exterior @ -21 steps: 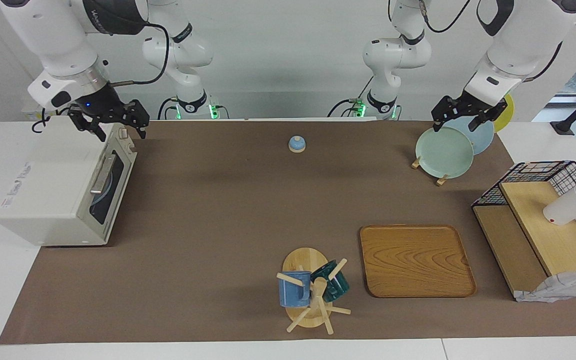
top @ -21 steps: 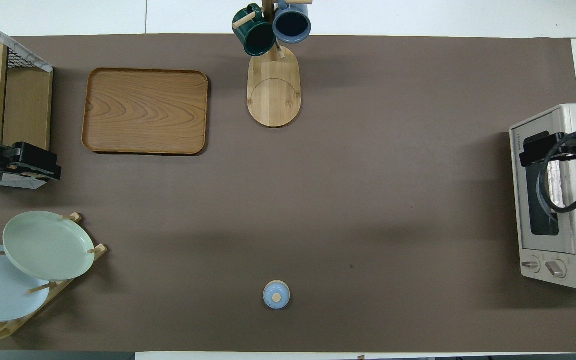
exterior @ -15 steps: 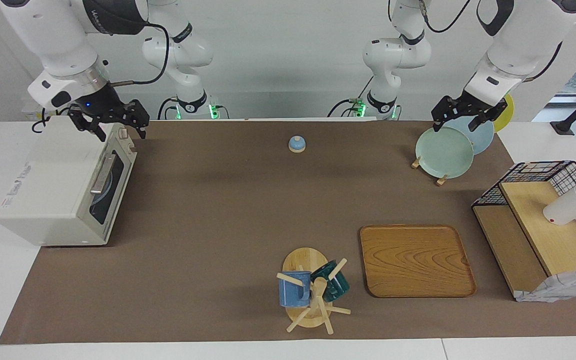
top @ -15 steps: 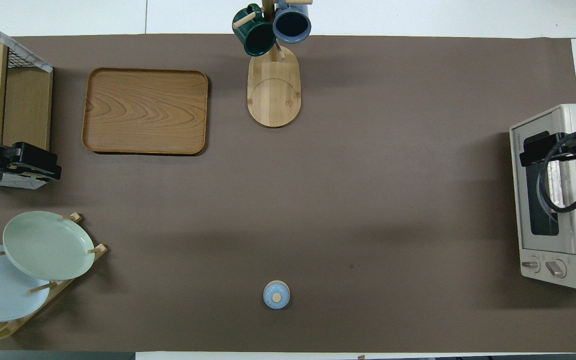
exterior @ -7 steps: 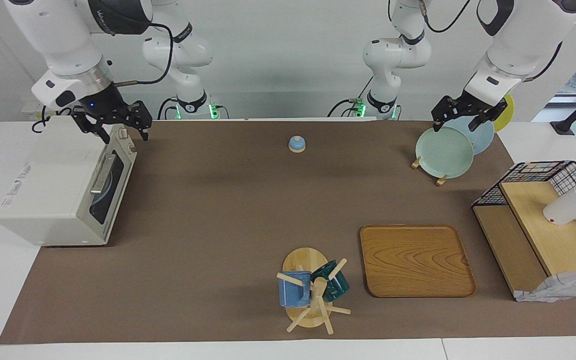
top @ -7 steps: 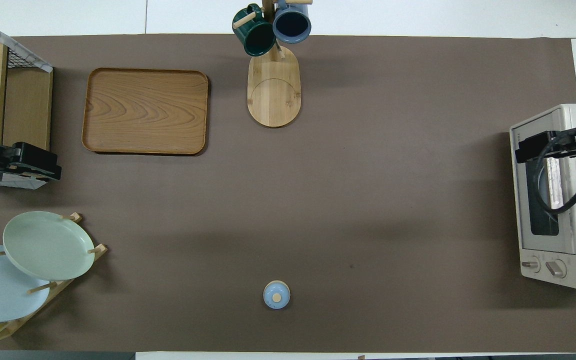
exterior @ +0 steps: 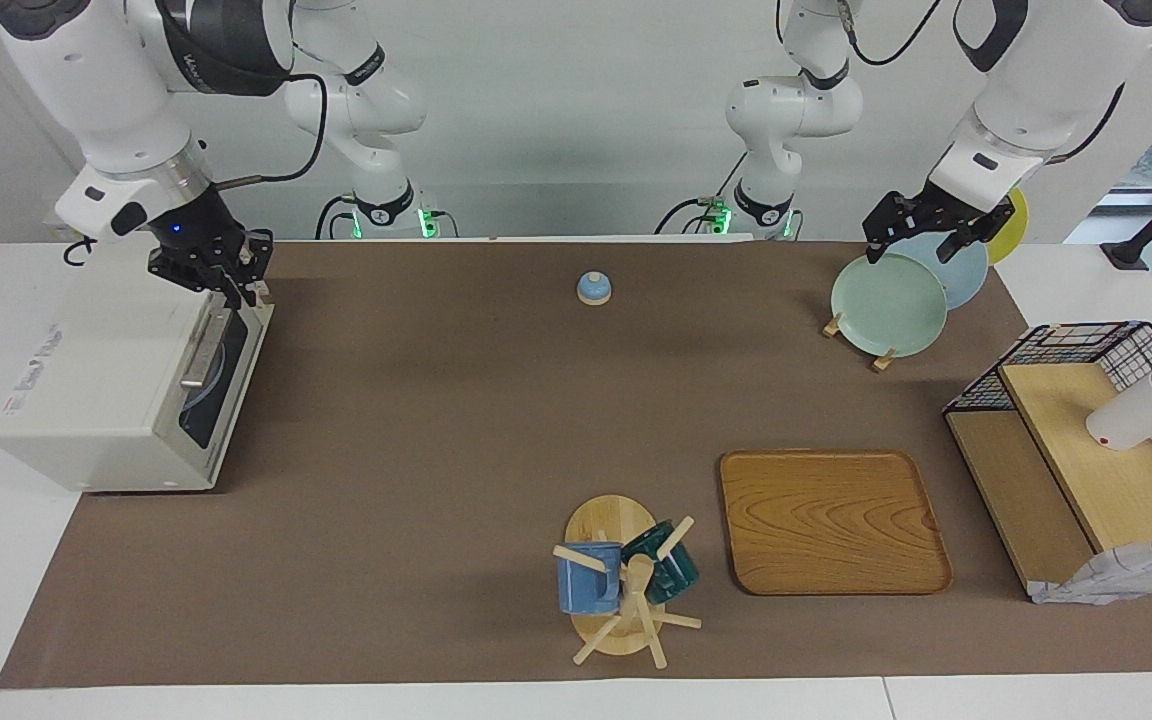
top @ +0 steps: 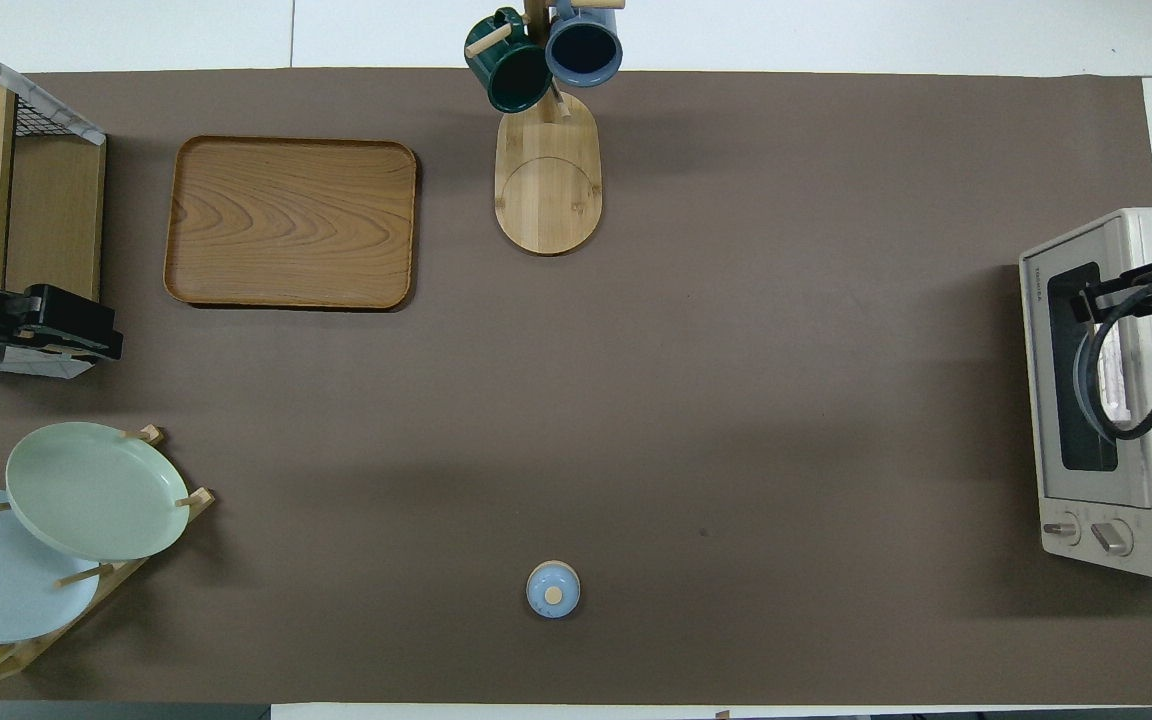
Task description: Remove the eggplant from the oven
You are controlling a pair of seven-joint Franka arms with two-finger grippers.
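The white oven (exterior: 96, 390) stands at the right arm's end of the table, its dark glass door shut and its silver bar handle (exterior: 204, 350) showing. It also shows in the overhead view (top: 1036, 400). The eggplant is hidden. My right gripper (exterior: 234, 278) hangs just above the top edge of the oven door, and it also shows in the overhead view (top: 1088, 298). My left gripper (exterior: 921, 240) waits open and empty over the plate rack.
A plate rack with a green plate (exterior: 888, 303) stands near the left arm. A small blue lid (exterior: 593, 288), a wooden tray (exterior: 831, 520), a mug tree (exterior: 626, 580) and a wire rack with wooden shelves (exterior: 1086, 460) stand on the brown mat.
My right gripper has turned about its wrist and come down a little toward the top of the oven door. The left arm has not moved.
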